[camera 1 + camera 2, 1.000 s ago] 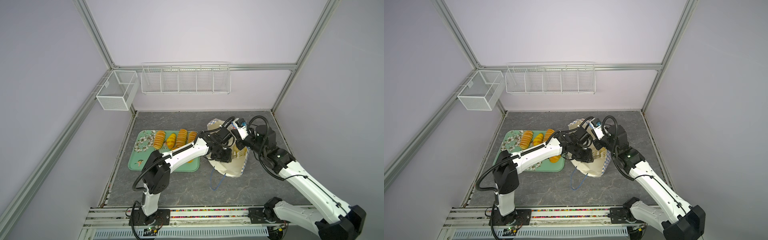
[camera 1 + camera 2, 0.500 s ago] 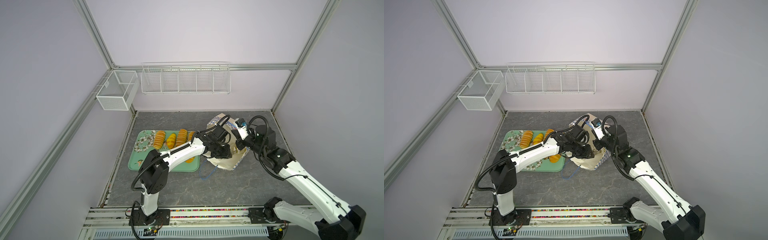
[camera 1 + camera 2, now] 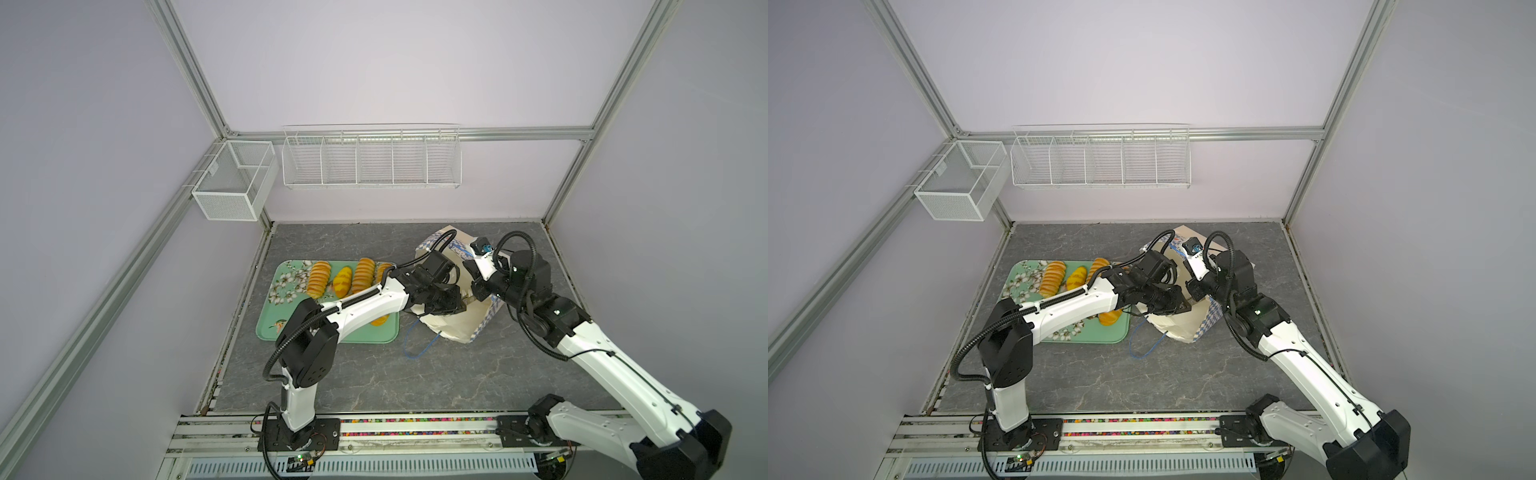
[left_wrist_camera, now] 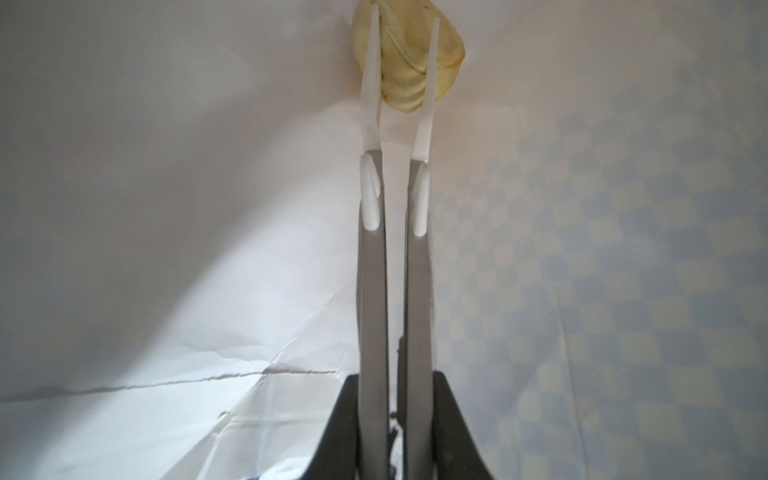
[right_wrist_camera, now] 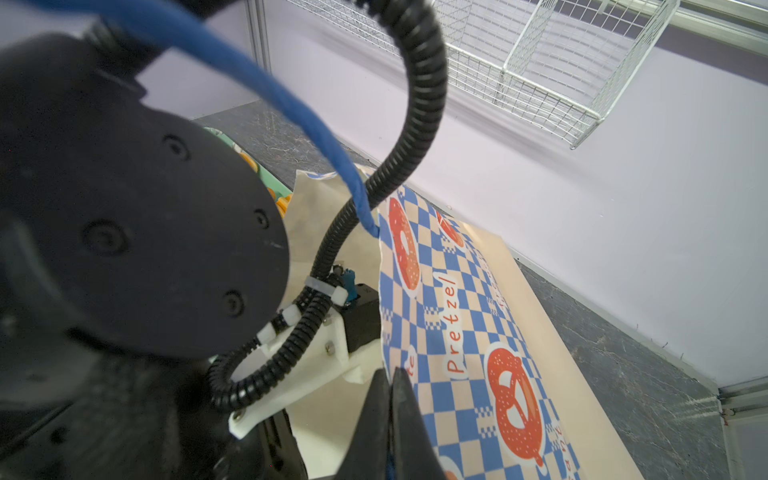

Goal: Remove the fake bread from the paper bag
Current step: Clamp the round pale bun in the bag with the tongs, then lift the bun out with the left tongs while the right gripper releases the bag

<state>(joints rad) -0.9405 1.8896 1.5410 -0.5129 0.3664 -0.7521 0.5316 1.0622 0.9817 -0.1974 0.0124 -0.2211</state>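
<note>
Stock as I read it from the remote desk, with the clock laid on the top views and 12 toward the back wall. Item one, paper bag (image 3: 455, 328) (image 3: 1177, 328): it lies tipped over on the grey tabletop (image 3: 374, 382), at about 2 o'clock of the table's middle. One blue cord handle (image 3: 405, 347) trails onto the table at the bag's 7 o'clock. Item two, green flowered tray (image 3: 365, 334): it sits at the bag's 9 o'clock, near it, with a narrow strip of table between them. Item three, fake bread (image 3: 319, 277): four glossy orange pieces stand in a row along the tray's 12 o'clock edge. A fifth is half hidden under the left arm (image 3: 365, 307) near the tray's 4 o'clock corner. Item four, pale ribbed loaf (image 4: 449, 45): it is inside the bag at the far end, seen in the left wrist view. Item five, left gripper (image 4: 404, 25): it reaches deep into the bag with its fingers drawn close together, pointing toward the loaf. The loaf also shows outside each finger. Item six, right gripper (image 5: 388, 376): its jaws are pressed together on the bag's checkered rim, in the right wrist view. Item seven: wire rack (image 3: 370, 158) on the back wall at 12 o'clock, and mesh box (image 3: 232, 183) on the side wall at 10.
</note>
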